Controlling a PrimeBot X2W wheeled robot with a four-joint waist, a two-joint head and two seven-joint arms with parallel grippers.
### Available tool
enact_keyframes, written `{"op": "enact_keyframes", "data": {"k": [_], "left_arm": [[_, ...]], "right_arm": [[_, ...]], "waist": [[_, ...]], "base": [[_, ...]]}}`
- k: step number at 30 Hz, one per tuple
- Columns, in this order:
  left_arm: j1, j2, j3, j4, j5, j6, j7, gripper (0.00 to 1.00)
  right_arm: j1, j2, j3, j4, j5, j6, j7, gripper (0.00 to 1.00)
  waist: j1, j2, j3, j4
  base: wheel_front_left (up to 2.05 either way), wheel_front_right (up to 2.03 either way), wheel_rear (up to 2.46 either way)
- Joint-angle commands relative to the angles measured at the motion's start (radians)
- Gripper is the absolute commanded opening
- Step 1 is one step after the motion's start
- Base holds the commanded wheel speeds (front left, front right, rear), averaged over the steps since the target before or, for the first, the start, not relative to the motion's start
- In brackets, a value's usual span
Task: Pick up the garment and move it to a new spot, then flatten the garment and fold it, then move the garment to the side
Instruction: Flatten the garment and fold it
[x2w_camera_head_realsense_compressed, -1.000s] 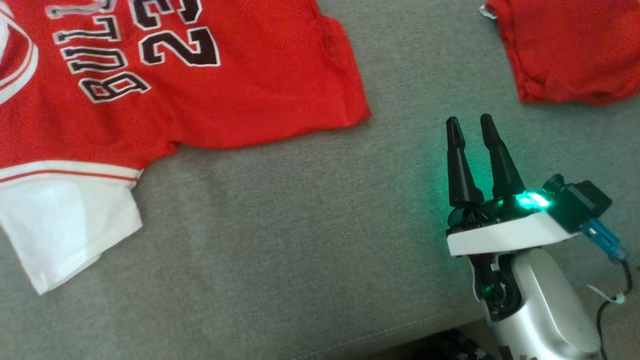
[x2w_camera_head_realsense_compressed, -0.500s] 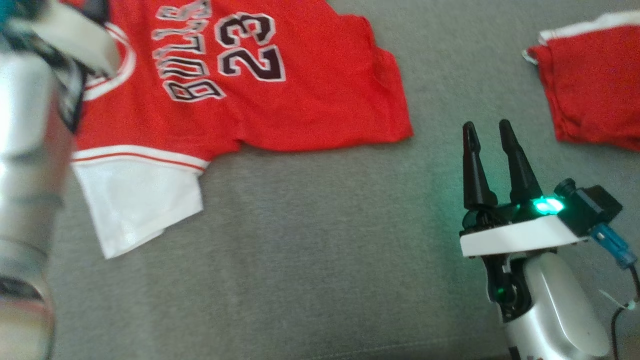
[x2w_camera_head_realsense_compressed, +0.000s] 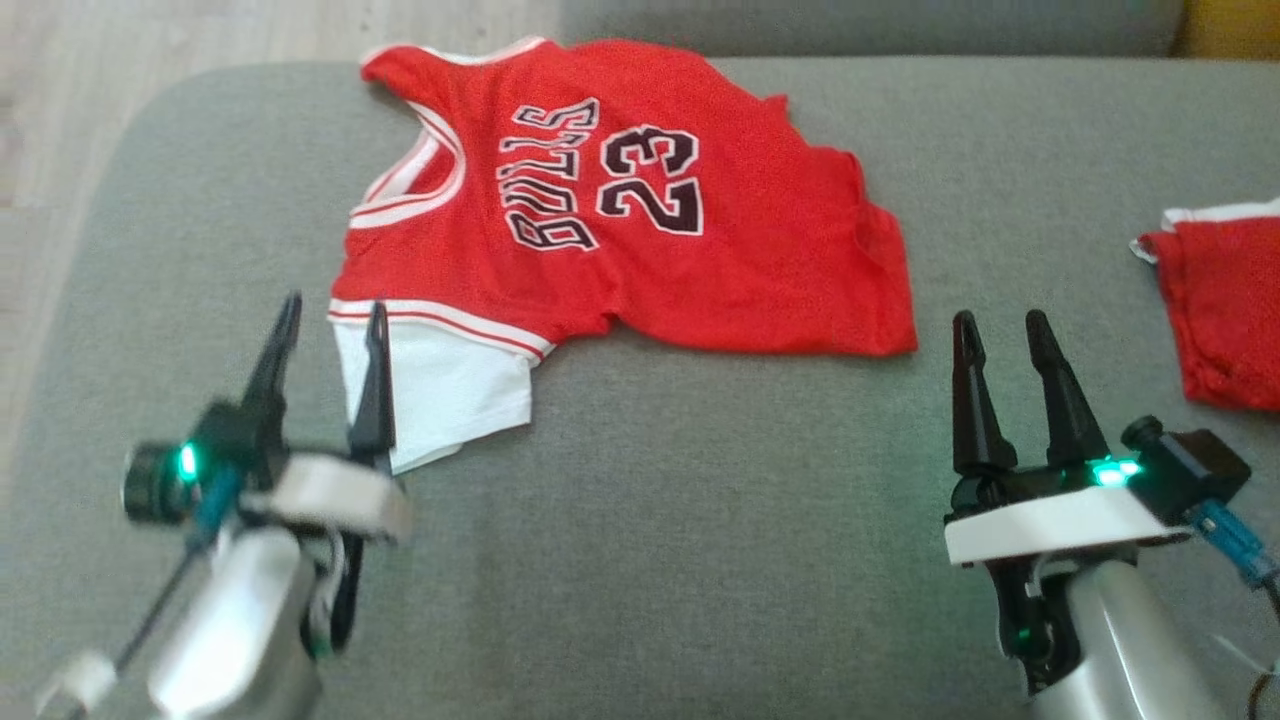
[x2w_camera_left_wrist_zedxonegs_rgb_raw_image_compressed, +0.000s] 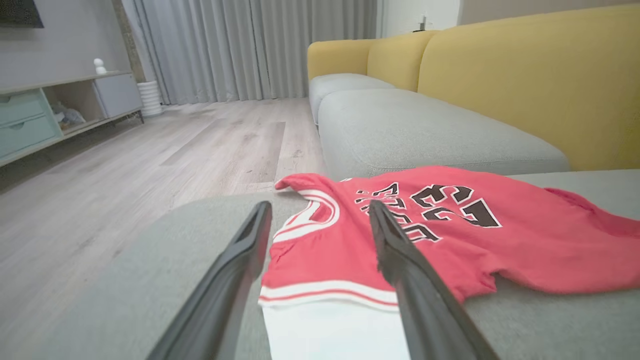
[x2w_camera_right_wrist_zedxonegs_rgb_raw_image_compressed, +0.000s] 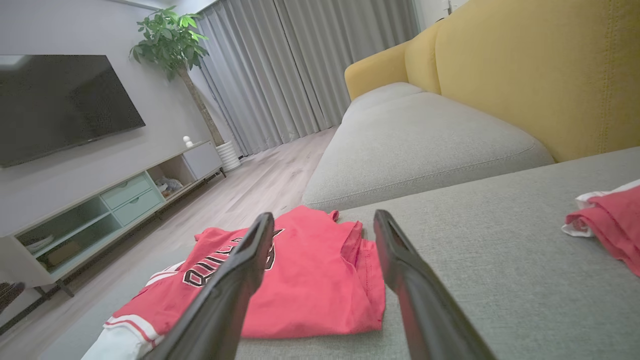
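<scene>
Red jersey of thin cloth (x2w_camera_head_realsense_compressed: 760, 270): matt, soft, lightly creased near the hem. Black-and-white lettering flat, printed-looking. White cloth sleeve (x2w_camera_head_realsense_compressed: 430, 400) at one edge: smooth, matt. Broad grey upholstered seat cushion (x2w_camera_head_realsense_compressed: 700, 540): coarse woven fabric, matt, faintly flecked. Crumpled red cloth piece with white edging (x2w_camera_head_realsense_compressed: 1225, 310): equally matt. Left gripper (x2w_camera_head_realsense_compressed: 334, 305) and right gripper (x2w_camera_head_realsense_compressed: 1001, 320): long dark fingers, smooth, plastic-looking, dull sheen; white matt plate at each base; silver forearm shells glossy. Yellow sofa back (x2w_camera_left_wrist_zedxonegs_rgb_raw_image_compressed: 525, 75): fine-textured cloth, matt. Pale plank floor (x2w_camera_left_wrist_zedxonegs_rgb_raw_image_compressed: 175, 150): wood grain, low satin sheen. Grey pleated curtains (x2w_camera_left_wrist_zedxonegs_rgb_raw_image_compressed: 250, 45): soft cloth. Black flat screen (x2w_camera_right_wrist_zedxonegs_rgb_raw_image_compressed: 55, 105): glossy, reflects faintly.
</scene>
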Motion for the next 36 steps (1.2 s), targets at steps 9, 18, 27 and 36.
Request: {"op": "enact_keyframes", "data": {"k": [9, 18, 27, 36], "left_arm": [[0.155, 0.021, 0.071, -0.177, -0.01, 0.061, -0.008, 1.0], [0.11, 0.058, 0.044, -0.1, -0.003, 0.068, 0.141, 1.0], [0.051, 0.055, 0.039, 0.051, -0.039, 0.029, 0.205, 1.0], [0.023, 0.043, 0.031, 0.154, -0.081, -0.011, 0.271, 0.92]], "right_arm": [[0.01, -0.002, 0.03, -0.026, -0.018, -0.001, -0.011, 1.0], [-0.008, -0.002, 0.039, -0.038, -0.024, -0.001, -0.01, 1.0], [-0.026, -0.002, 0.033, -0.04, -0.022, -0.001, -0.011, 1.0], [-0.037, -0.002, 0.036, -0.046, -0.019, -0.001, -0.011, 1.0]], "waist": [[0.0003, 0.0, -0.01, 0.017], [0.0003, 0.0, 0.057, -0.003], [0.0003, 0.0, 0.121, -0.022], [0.0003, 0.0, 0.138, -0.031]], "base": [[0.0, 0.0, 0.0], [0.0, 0.0, 0.0], [0.0, 0.0, 0.0], [0.0, 0.0, 0.0]]}}
